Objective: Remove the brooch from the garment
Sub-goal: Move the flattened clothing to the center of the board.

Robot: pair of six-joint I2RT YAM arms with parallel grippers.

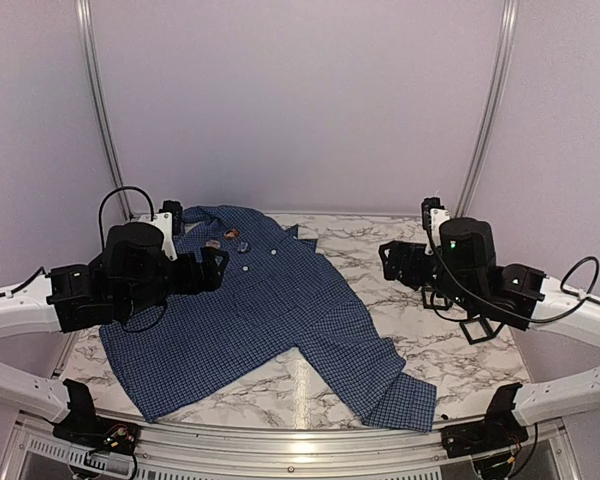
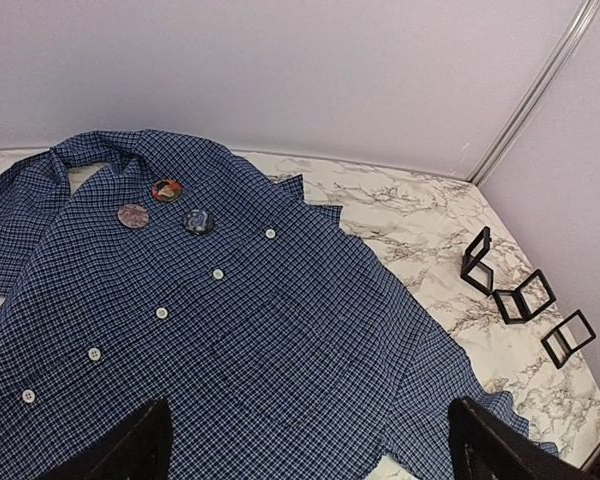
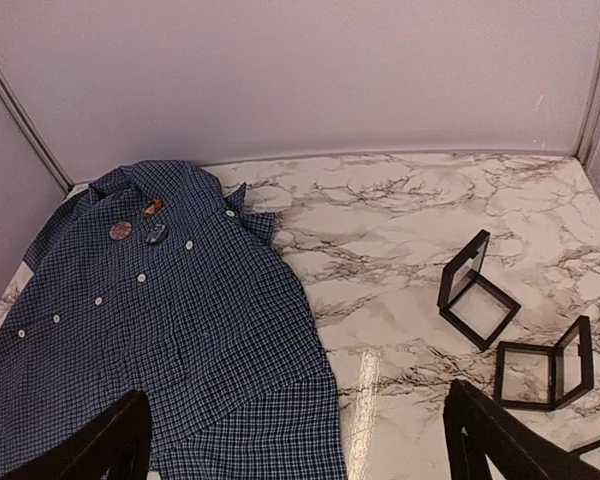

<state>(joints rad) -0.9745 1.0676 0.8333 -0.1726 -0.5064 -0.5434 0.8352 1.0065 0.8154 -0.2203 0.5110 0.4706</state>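
The garment point(image 1: 270, 320) is a dark blue checked shirt, spread flat over the left and middle of the marble table, collar toward the back wall. The brooch point(image 2: 166, 189) is a small orange-and-pale round pin just below the collar; it also shows as the brooch point(image 3: 152, 208) and the brooch point(image 1: 232, 234). My left gripper point(image 1: 215, 268) hovers open above the shirt's left side, with nothing between the fingers of the left gripper point(image 2: 308, 432). My right gripper point(image 1: 395, 262) is open over bare marble to the shirt's right; the right gripper point(image 3: 295, 425) holds nothing.
Two more round pins sit beside the brooch: a pale pinkish one point(image 2: 132, 215) and a bluish one point(image 2: 198, 221). White buttons point(image 2: 218, 273) run down the placket. Three open black frames point(image 2: 523, 297) stand on the marble table point(image 3: 400, 230) at the right. Walls close in behind.
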